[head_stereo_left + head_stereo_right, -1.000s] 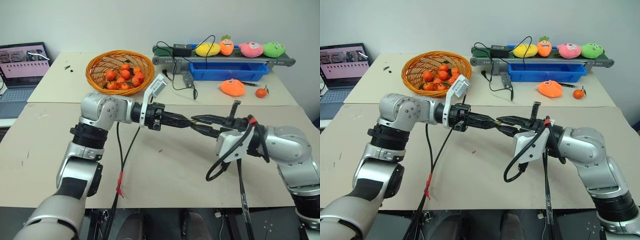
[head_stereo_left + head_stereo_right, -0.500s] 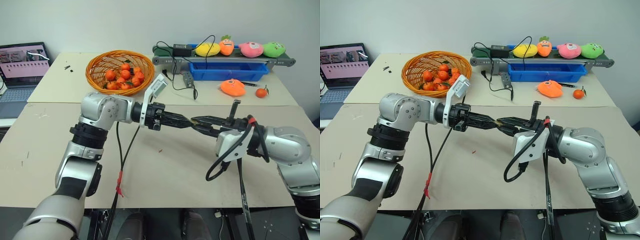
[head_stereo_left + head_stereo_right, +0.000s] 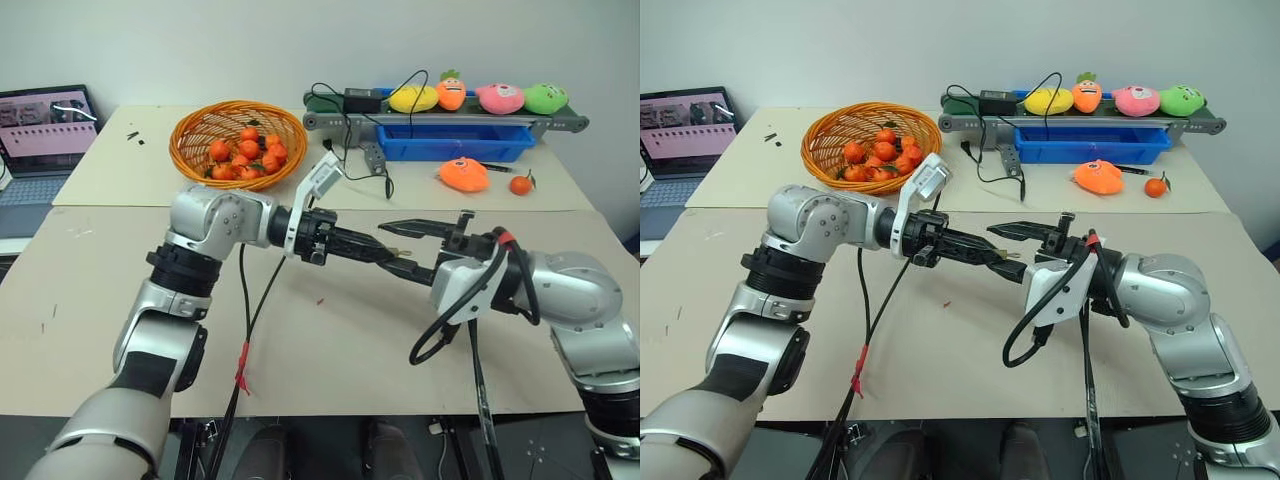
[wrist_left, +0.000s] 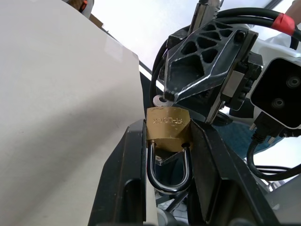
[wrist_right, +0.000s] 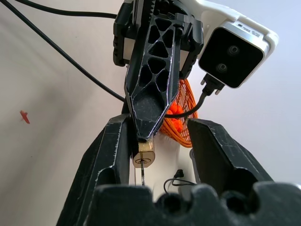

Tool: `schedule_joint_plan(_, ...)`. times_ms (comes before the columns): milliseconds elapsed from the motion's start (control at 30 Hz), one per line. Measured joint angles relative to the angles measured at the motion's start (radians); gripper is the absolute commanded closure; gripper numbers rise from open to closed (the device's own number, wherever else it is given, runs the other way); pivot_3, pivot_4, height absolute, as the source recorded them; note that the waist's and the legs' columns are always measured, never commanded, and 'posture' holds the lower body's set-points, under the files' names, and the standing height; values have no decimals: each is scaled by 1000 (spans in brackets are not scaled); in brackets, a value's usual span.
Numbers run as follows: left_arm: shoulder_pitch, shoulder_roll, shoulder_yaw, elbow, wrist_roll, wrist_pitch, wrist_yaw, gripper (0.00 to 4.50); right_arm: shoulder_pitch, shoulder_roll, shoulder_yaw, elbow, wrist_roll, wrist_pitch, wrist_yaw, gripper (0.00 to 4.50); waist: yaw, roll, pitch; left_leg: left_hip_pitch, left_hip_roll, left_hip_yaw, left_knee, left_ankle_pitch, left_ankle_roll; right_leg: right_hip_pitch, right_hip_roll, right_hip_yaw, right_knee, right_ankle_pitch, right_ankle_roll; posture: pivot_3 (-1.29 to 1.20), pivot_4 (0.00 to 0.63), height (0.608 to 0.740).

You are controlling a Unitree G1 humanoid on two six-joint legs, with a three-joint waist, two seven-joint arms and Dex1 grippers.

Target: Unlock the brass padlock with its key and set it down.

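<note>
Brass padlock (image 4: 168, 128) is clamped between the two fingers of the left gripper (image 4: 167, 155), body outward and silver shackle (image 4: 168, 170) tucked back toward the wrist. Judged purpose: this presents the keyhole end to the opposite arm and holds the lock well above the table (image 3: 330, 340) so the key can be worked freely. The shackle appears seated in the body; whether the lock is released cannot be told.

A key (image 5: 142, 170) stands in the keyhole, its silver head (image 4: 159, 100) showing just past the lock body.

The right gripper (image 5: 157, 146) faces the left one tip to tip. Its jaws stand parted, one finger on either side of the key's head, and neither is seen to pinch the key. The key's head thus lies between the right fingers, close to one of them, with a clear gap to the other. Judged reading: the right gripper is positioned for a fresh grasp of the key, not holding it.

A small red speck (image 5: 24, 117) lies on the table below, well apart from both grippers.
</note>
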Motion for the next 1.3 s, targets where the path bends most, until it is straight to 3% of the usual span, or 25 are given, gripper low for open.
schedule_joint_plan(967,-17,38,-53,40,39,-28,-82,3691,73,-12,-34,-11,18,-44,-1,2178,1,0,0,0,0,0,0,0,0,0,0,0,0,0,0,0,150,740)
schedule_joint_plan(1067,-17,37,-53,40,39,-28,-82,3691,73,-12,-33,-11,18,-44,0,2864,1,0,0,0,0,0,0,0,0,0,0,0,0,0,0,0,150,740)
schedule_joint_plan(1200,-20,37,-40,40,37,-33,-82,3691,73,-12,-27,-11,18,-44,11,4222,0,0,0,0,0,0,0,0,0,0,0,0,0,0,0,0,150,740)
schedule_joint_plan(1300,-20,36,-40,40,39,-36,-82,3691,73,-12,-27,-11,18,-43,11,4376,1,0,0,0,0,0,0,0,0,0,0,0,0,0,0,0,150,740)
